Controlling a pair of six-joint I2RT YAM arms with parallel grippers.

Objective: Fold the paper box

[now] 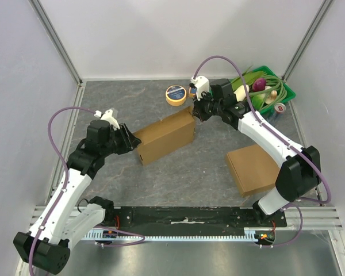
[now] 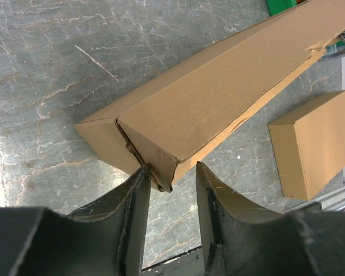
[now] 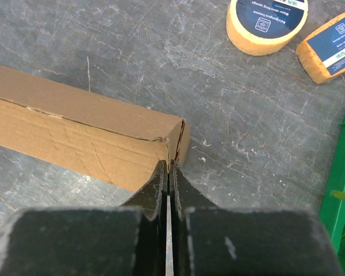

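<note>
Fingers (image 3: 152,195) of the right claw (image 3: 168,168) are pressed flat together, squeezed shut. Their tips touch the end corner of the long paper box (image 3: 75,126). I cannot tell if any cardboard is pinched between them. The left claw (image 2: 171,169) is not squeezed. Its two fingers stand apart, and a top corner of the box's other end pokes into the gap. One finger touches that end and the other is just beside it. From above, the paper box (image 1: 165,137) lies closed on its long side near the middle of the gray table (image 1: 207,172). The left claw (image 1: 132,141) is at its 8 o'clock end and the right claw (image 1: 195,112) is at its 2 o'clock end. A yellow sponge (image 1: 175,95) lies near the box at 12 o'clock. A second sponge (image 3: 333,46) lies close beside it. A smaller brown box (image 1: 254,168) sits apart at 4 o'clock from the long one. A green basket (image 1: 287,91) with green onions and a purple onion is in the table's 2 o'clock corner.
</note>
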